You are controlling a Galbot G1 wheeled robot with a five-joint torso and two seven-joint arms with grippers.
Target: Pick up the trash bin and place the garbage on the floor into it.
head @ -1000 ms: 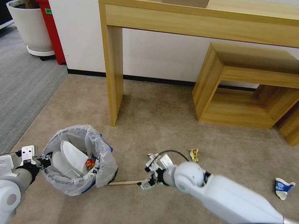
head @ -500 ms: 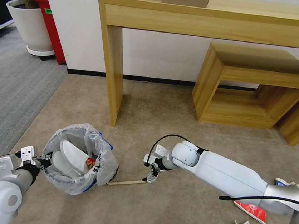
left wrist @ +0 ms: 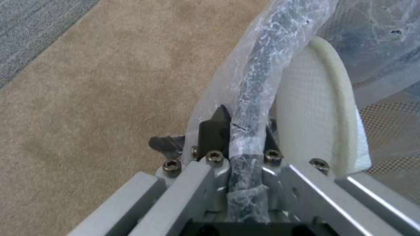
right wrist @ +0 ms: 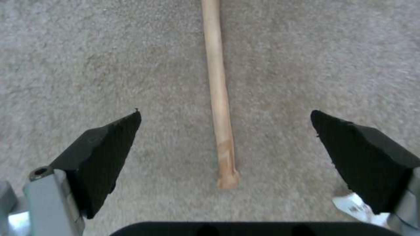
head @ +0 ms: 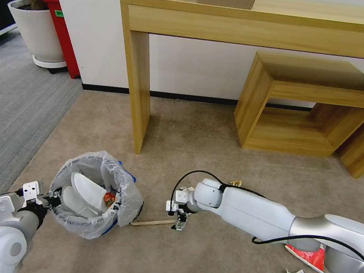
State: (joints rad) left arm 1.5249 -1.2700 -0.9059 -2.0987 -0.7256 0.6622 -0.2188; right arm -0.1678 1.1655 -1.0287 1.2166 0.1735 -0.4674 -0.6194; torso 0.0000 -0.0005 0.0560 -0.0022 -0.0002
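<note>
Having been lowered within the last second, the spread-open right hand [right wrist: 225, 144] is now set astride the thin wooden stick [head: 153, 222] at lower centre, while the bag-lined round trash bin [head: 94, 196] is clamped at lower left by the left hand [left wrist: 238, 137].

1. Trash bin [head: 96, 197]: round, clear bag liner, tilted, white slippers [head: 86, 189] inside.
2. Wooden stick [head: 152, 223]: flat on carpet, one end touching the bin.
3. Red carton [head: 308, 257]: on carpet.

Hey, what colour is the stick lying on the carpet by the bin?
Light tan wood; the stick shows best in the right wrist view.
</note>
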